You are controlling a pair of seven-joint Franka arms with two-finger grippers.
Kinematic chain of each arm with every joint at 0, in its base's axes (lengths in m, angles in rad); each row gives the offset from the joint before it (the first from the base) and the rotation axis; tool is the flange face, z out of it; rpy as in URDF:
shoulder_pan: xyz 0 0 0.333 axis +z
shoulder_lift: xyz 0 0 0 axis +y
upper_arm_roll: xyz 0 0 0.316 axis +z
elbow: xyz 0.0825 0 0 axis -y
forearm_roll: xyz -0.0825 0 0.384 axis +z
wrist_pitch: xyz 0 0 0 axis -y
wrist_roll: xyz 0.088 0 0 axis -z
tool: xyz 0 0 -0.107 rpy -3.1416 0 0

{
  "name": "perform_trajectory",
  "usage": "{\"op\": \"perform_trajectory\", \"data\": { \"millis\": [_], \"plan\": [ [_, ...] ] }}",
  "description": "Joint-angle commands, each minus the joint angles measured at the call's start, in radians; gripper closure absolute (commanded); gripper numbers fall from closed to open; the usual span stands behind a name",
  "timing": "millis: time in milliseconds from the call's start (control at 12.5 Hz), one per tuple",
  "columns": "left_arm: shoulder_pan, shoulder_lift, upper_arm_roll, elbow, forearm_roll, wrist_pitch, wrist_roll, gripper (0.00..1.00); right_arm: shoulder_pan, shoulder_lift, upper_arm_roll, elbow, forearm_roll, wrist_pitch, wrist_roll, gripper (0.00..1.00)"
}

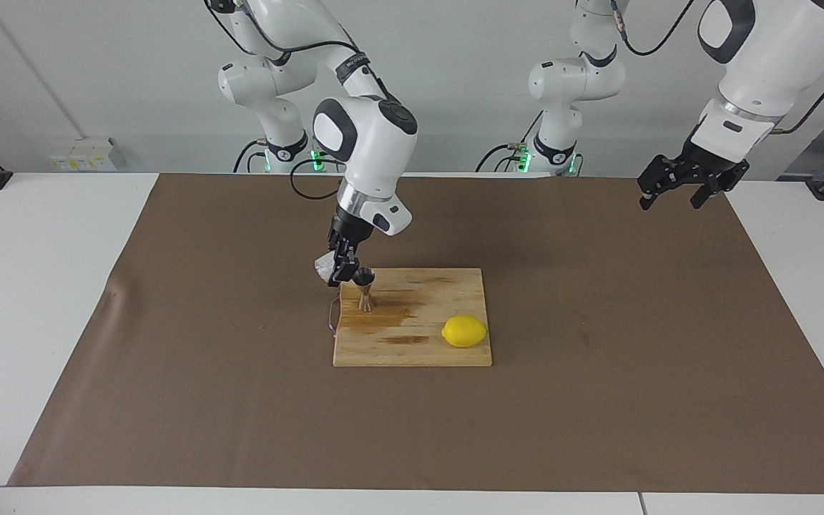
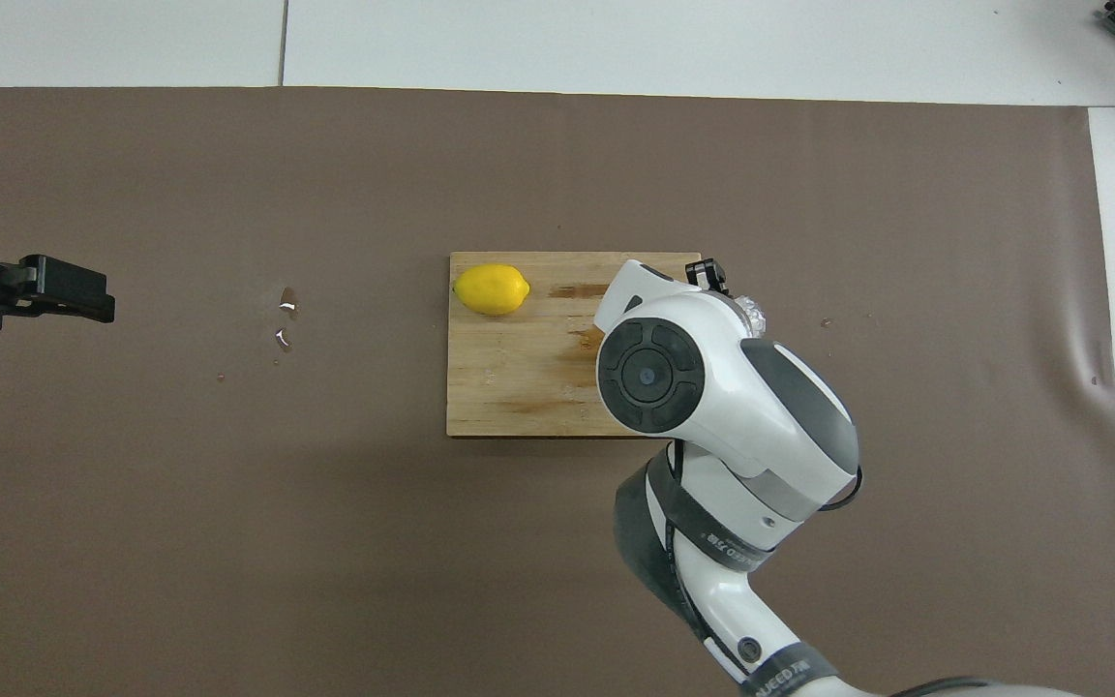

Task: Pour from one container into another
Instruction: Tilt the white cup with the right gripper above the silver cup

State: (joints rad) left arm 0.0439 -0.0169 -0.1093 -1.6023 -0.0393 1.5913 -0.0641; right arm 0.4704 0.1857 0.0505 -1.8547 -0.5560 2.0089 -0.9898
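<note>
The clear knobbly glass cup (image 1: 323, 267) hangs tilted in my right gripper (image 1: 338, 272), which is shut on it, just over the corner of the wooden board (image 1: 412, 350) at the right arm's end. The cup's mouth leans toward the top of the steel jigger (image 1: 365, 290), which stands upright on the board right beside it. From overhead the cup (image 2: 752, 312) peeks out past the right gripper (image 2: 724, 290), and the arm hides the jigger. My left gripper (image 1: 675, 194) waits open in the air over the mat's edge at the left arm's end.
A yellow lemon (image 1: 464, 331) lies on the board's corner farthest from the robots, toward the left arm's end. Wet dark stains mark the board (image 2: 519, 387) around the jigger. A few droplets (image 2: 286, 312) sit on the brown mat (image 1: 598, 400).
</note>
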Motion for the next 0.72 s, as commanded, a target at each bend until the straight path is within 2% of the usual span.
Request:
{"op": "perform_trajectory", "data": {
  "millis": [0,639],
  "plan": [
    [0.004,-0.032,0.005,-0.034,-0.013,0.004,0.007,0.0,-0.001,-0.022,0.006,-0.031,-0.036,0.019,0.034,0.62],
    [0.005,-0.032,0.005,-0.034,-0.013,0.003,0.007,0.0,0.002,-0.018,0.006,-0.032,-0.038,0.024,0.046,0.62]
  ]
}}
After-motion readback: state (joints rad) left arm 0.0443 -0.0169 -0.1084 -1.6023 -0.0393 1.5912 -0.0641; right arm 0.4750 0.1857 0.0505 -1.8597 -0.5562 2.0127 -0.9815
